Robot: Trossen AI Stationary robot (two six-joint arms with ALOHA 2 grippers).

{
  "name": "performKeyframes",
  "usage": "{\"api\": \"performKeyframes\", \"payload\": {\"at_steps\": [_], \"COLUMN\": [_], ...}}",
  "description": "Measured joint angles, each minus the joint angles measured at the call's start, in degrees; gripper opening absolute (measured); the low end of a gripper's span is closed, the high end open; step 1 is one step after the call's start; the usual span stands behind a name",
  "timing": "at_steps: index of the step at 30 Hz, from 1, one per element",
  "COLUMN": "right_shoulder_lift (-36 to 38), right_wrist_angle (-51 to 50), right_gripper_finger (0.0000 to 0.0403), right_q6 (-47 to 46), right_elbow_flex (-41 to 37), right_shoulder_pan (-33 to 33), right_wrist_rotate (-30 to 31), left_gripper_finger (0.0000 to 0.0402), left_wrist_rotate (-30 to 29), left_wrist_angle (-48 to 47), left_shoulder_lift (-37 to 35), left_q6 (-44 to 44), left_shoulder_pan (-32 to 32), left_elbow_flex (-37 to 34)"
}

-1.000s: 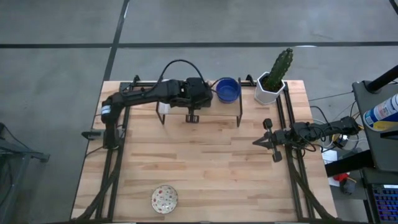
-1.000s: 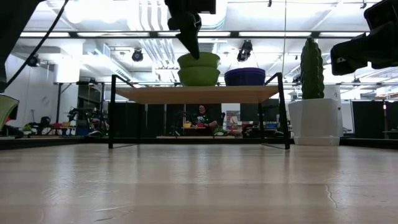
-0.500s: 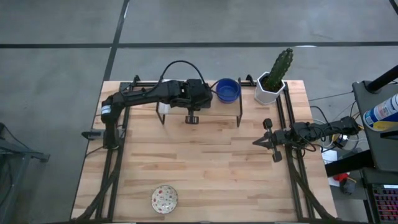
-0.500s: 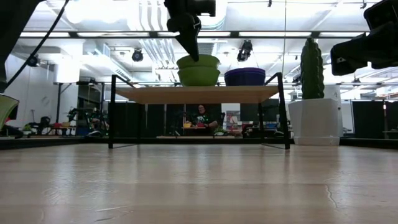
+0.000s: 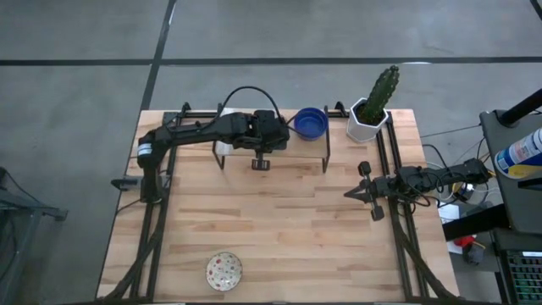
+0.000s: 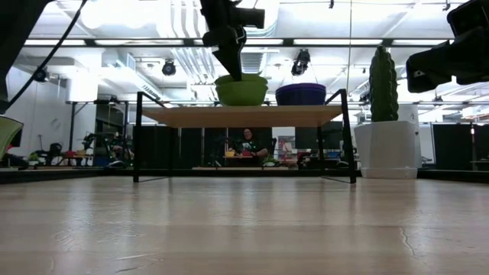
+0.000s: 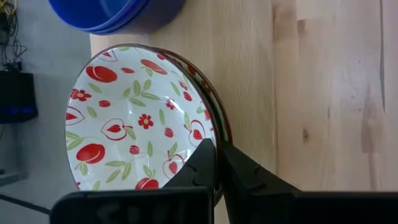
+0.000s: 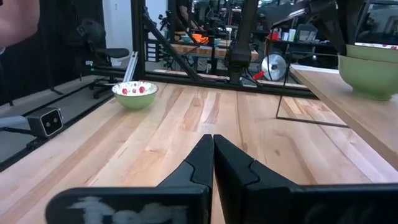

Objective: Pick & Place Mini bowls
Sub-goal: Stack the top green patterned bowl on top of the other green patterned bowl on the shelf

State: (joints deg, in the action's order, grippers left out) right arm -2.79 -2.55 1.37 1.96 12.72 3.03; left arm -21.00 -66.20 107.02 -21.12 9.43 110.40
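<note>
Speckled bowls on shelf: you see a cream bowl with red fruit and green leaves nested on a second one; its outside is green in the low view. They sit on the raised wooden shelf at the far side of the table.
Blue bowls: a stack of blue bowls stands on the same shelf, just beside the speckled bowls, toward the cactus pot.
Loose bowl: one speckled bowl lies alone on the table near its front edge, well apart from the shelf.
Left tool: you find the left tool over the shelf, its fingers nearly together and pinching the rim of the top speckled bowl; in the low view it comes down onto that rim.
Right tool: the right tool waits near the table's right edge, fingers together, holding nothing; its wrist view shows the tips meeting above bare wood.
Background: a person sits beyond the table, seen under the shelf.
</note>
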Motion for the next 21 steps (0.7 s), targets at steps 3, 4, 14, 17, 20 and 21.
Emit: {"api": "performKeyframes", "payload": {"at_steps": [3, 4, 14, 17, 20, 21], "right_shoulder_lift": [0.00, 0.00, 0.02, 0.02, 0.02, 0.02], "right_wrist_angle": [0.00, 0.00, 0.00, 0.00, 0.00, 0.01], "right_gripper_finger": [0.0008, 0.0008, 0.0008, 0.0008, 0.0008, 0.0008], "right_q6": [0.55, 0.52, 0.25, 0.06, 0.52, 0.45], "right_elbow_flex": [0.00, 0.00, 0.00, 0.00, 0.00, 0.00], "right_shoulder_pan": [0.01, 0.01, 0.00, -0.01, -0.01, 0.00], "right_wrist_rotate": [0.00, 0.00, 0.00, 0.02, 0.00, 0.00], "left_gripper_finger": [0.0013, 0.0013, 0.0061, 0.0082, 0.0088, 0.0089], "left_wrist_rotate": [0.01, 0.01, -0.08, -0.48, -1.54, -1.54], "left_wrist_angle": [0.01, 0.03, 0.21, 0.21, 0.21, 0.18], "left_shoulder_lift": [0.00, 0.00, -0.11, -0.12, -0.12, -0.11], "left_q6": [0.02, 0.06, 1.95, 2.35, 2.45, 2.45], "left_shoulder_pan": [-0.07, -0.07, -0.07, -0.07, -0.11, -0.10], "left_elbow_flex": [0.25, 0.31, 0.17, 0.13, 0.29, 0.44]}}
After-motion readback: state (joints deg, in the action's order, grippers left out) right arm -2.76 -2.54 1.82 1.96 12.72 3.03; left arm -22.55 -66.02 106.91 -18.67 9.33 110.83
